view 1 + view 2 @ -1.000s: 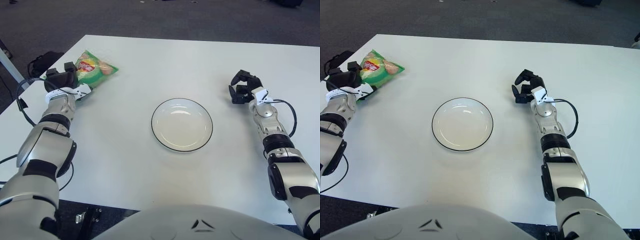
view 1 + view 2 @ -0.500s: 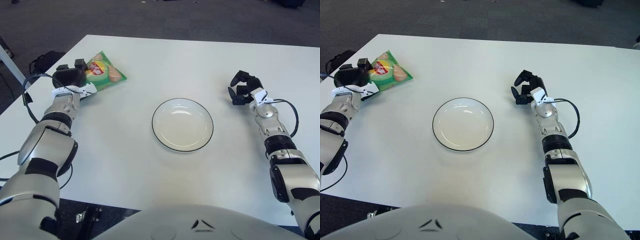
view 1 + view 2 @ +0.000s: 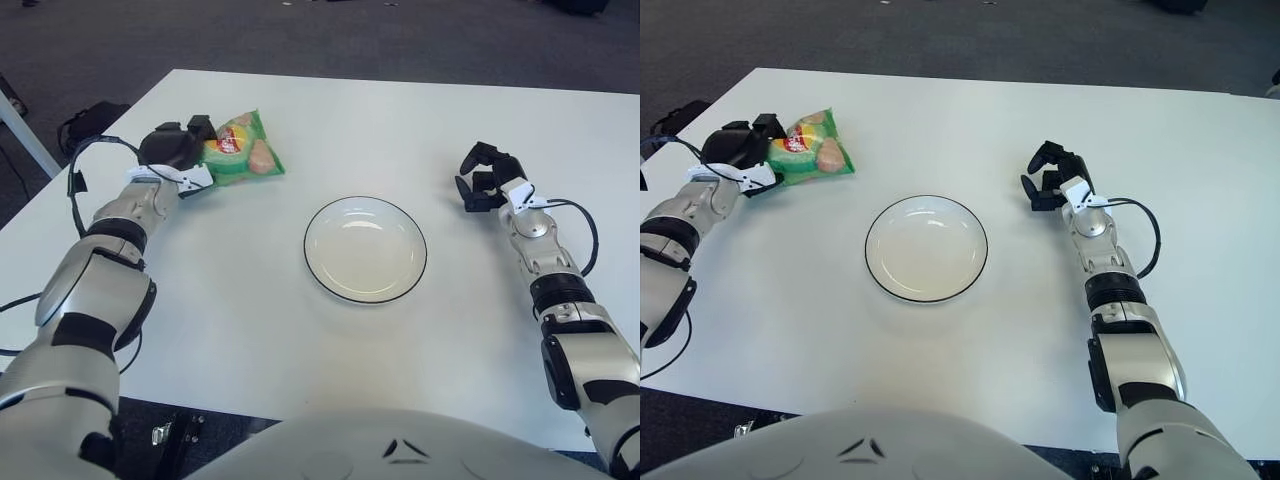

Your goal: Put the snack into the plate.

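While little else sits on the white table (image 3: 300, 350), worth noting the round black-rimmed plate (image 3: 365, 249) at its middle, bare inside, with open tabletop between it and the snack bag. Off the far left edge, a dark bag (image 3: 88, 122) on the grey floor. Held at the far left of the table: the green snack bag (image 3: 243, 151), its left end clamped in the curled fingers of the left hand (image 3: 178, 148), the rest jutting rightward toward the plate (whether it clears the surface, cannot tell). Right of the plate and well apart from it, the right hand (image 3: 484, 176), fingers curled on nothing. Compared with a second ago: bag and left hand carried rightward, closer to the plate; right hand unchanged.
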